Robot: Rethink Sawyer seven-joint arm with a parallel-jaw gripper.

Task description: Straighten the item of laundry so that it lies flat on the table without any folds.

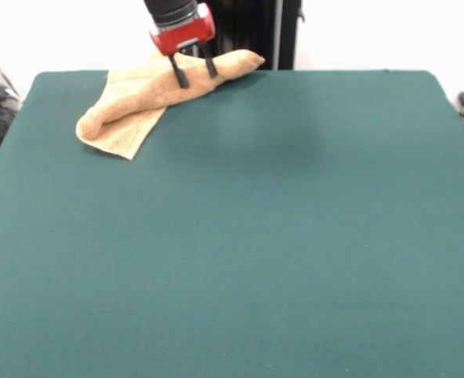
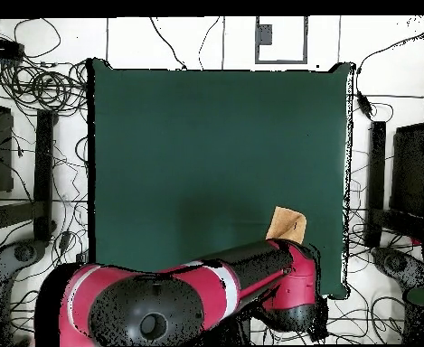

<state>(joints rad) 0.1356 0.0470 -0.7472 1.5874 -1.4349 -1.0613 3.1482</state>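
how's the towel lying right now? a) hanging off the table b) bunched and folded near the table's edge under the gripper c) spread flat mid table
b: the towel is rolled and folded over itself near the table's edge, with the open gripper over it.

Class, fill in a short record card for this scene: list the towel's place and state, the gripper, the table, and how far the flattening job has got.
towel: orange-tan towel, bunched and folded over itself, at the table's far edge in the front view
gripper: gripper open, two dark fingers pointing down at the towel's rolled upper part; contact unclear
arm: red and black arm covers most of the towel in the overhead view
table: dark green table
task state: not done, folds remain
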